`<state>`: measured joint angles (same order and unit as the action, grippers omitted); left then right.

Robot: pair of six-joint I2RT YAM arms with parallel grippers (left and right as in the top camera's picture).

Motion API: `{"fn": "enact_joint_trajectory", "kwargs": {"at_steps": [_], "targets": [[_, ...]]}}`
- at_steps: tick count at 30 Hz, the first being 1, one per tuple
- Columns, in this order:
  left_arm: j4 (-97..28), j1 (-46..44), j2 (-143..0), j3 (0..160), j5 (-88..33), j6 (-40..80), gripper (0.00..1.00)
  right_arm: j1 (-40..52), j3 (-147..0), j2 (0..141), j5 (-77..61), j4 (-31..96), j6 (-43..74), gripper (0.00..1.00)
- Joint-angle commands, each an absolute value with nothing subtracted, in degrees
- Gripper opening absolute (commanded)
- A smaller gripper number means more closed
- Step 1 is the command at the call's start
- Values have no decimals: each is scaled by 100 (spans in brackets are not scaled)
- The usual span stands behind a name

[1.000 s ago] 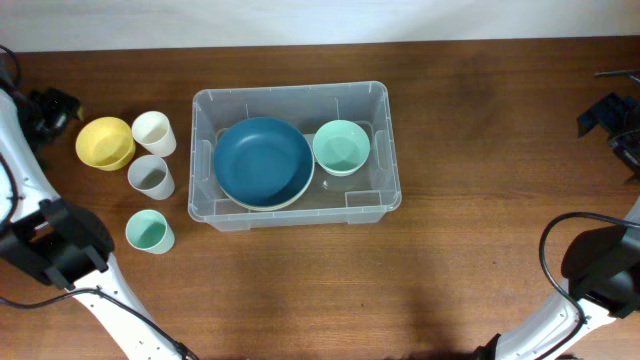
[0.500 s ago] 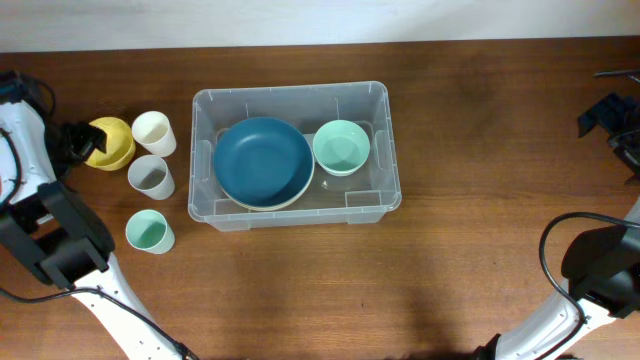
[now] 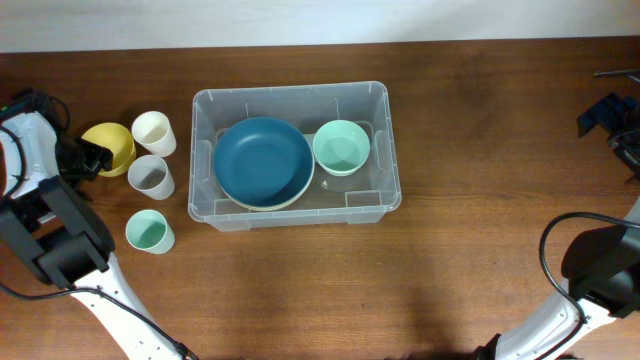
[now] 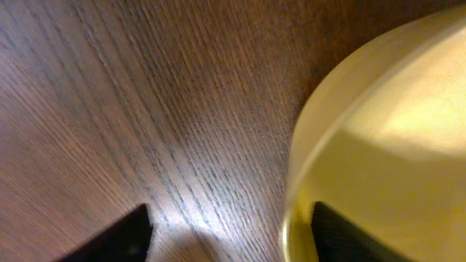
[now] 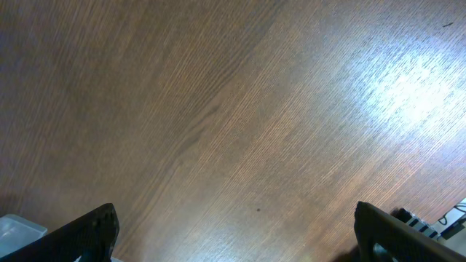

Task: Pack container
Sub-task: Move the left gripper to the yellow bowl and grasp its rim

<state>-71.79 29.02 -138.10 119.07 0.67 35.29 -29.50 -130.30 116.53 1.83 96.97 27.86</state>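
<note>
The clear plastic container stands mid-table and holds a large blue bowl and a mint bowl. A yellow bowl sits to its left. My left gripper is open at that bowl's left rim. In the left wrist view the gripper straddles the rim of the yellow bowl, one finger inside and one outside over the wood. My right gripper is open and empty at the far right edge; it also shows in the right wrist view, over bare wood.
A white cup, a grey cup and a mint cup stand in a column between the yellow bowl and the container. A corner of the container shows at the bottom left of the right wrist view.
My left gripper has moved from the far left edge in to the yellow bowl's left rim. The right arm has not moved.
</note>
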Motion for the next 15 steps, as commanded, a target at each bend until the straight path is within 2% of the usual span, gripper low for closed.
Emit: {"fn": "enact_joint_trajectory", "kwargs": {"at_steps": [1, 6, 11, 14, 15], "targets": [[-7133, 2915, -13694, 11784, 137, 3533, 54, -2965, -13026, 11655, 172, 9708, 2768, 99], [-7087, 2921, -13694, 11784, 137, 3533, 29, -2965, -13026, 11655, 174, 9708, 2768, 99], [-7067, 3065, -13690, 11795, 150, 3511, 14, -2965, -13026, 11655, 172, 9708, 2768, 99], [-7105, 3275, -13688, 11799, 156, 3398, 1, -2965, -13026, 11655, 172, 9708, 2768, 99], [-7144, 3382, -13688, 11802, 154, 3374, 1, -2967, -13026, 11655, 172, 9708, 2768, 99]]}}
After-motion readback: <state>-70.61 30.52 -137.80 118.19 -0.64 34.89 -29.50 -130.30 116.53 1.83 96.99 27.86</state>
